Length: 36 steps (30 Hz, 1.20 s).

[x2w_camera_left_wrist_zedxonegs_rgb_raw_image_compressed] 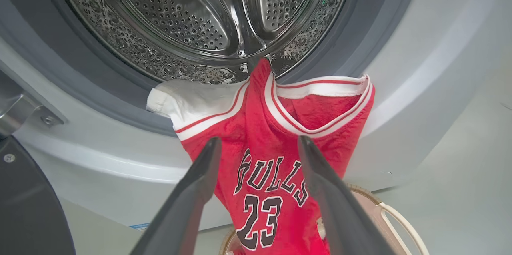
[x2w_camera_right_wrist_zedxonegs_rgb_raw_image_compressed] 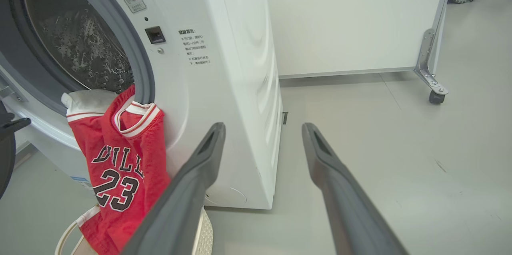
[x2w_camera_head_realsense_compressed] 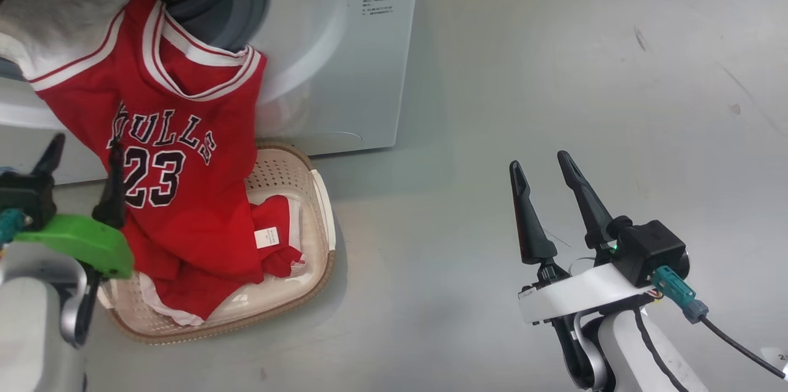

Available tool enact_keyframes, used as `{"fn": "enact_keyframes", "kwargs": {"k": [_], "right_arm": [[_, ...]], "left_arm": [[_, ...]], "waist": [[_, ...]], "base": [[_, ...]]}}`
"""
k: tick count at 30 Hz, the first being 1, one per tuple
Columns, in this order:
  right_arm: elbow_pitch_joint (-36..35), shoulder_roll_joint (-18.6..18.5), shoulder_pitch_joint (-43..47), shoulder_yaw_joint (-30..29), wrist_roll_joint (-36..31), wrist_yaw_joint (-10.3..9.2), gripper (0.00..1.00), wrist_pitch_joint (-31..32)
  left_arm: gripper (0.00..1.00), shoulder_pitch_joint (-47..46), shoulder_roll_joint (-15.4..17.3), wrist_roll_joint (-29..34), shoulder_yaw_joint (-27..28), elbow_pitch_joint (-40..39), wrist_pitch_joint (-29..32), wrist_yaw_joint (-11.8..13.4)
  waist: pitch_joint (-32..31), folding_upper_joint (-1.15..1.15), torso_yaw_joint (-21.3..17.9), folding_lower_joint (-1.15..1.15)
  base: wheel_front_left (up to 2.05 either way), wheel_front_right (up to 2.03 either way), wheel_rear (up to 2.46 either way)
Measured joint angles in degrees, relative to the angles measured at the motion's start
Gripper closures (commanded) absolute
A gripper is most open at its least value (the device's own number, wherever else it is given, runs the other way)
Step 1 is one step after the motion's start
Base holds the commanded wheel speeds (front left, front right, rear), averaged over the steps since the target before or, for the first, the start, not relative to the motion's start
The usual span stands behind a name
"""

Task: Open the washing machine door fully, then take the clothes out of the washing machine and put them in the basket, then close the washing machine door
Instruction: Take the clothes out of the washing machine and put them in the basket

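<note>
Jersey [x2w_camera_head_realsense_compressed: 166, 152]: draped from washer [x2w_camera_head_realsense_compressed: 345, 72] mouth into basket [x2w_camera_head_realsense_compressed: 325, 204], 10 o'clock. Left hand [x2w_camera_head_realsense_compressed: 86, 144]: fingers apart, facing jersey, 8 o'clock. Right hand [x2w_camera_head_realsense_compressed: 538, 160]: fingers apart, 4 o'clock, above floor [x2w_camera_head_realsense_compressed: 554, 72].

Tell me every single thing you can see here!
washing machine: one, white, back left in the head view
drum: one, shiny steel, inside the machine
door: one, black, swung open, lower left of the left wrist view
jersey: one, red with white trim, hanging from the drum's lip into the basket
clothes: at least one more, red, lying in the basket
basket: one, cream with brown rim, on the floor before the machine
floor: grey
panel: one, white, on wheels, beyond the machine
left gripper: dark fingers, open, before the jersey
right gripper: dark fingers, open, over bare floor
</note>
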Motion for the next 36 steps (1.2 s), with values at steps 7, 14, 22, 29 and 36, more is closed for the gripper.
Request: {"fn": "enact_keyframes", "kwargs": {"k": [7, 14, 22, 29, 36], "right_arm": [[-0.67, 0.0, -1.87, 1.18, 0.92, -0.91, 0.0, 0.0], [-1.52, 0.01, -3.57, 2.47, 1.93, -1.11, 0.0, 0.0], [-1.76, 0.01, -4.4, 3.86, 2.74, -1.97, 0.0, 0.0], [-2.14, 0.02, -4.81, 4.83, 3.42, -2.55, 0.0, 0.0], [-2.76, 0.04, -5.43, 5.12, 3.89, -3.47, 0.0, 0.0]], "left_arm": [[0.0, -8.34, 4.24, 0.04, 0.93, 3.02, 5.66, -0.01], [0.0, -14.62, 4.94, -1.02, 2.12, 6.48, 10.21, -0.01], [0.0, -20.32, 5.91, -3.31, 3.55, 11.27, 15.55, 0.01], [0.0, -24.45, 9.92, -2.6, 5.25, 15.57, 19.92, 1.6], [0.0, -27.86, 11.06, -2.43, 5.23, 18.09, 22.7, 1.96]], "waist": [[3.53, 0.0, -3.67, 0.0], [6.2, 0.0, -6.75, 0.0], [9.19, 0.0, -10.01, 0.01], [11.51, 0.0, -12.51, 0.0], [13.28, 0.0, -13.89, 0.01]], "base": [[0.0, 0.0, 0.0], [0.0, 0.0, 0.0], [0.0, 0.0, 0.0], [0.0, 0.0, 0.0], [0.0, 0.0, 0.0]]}}
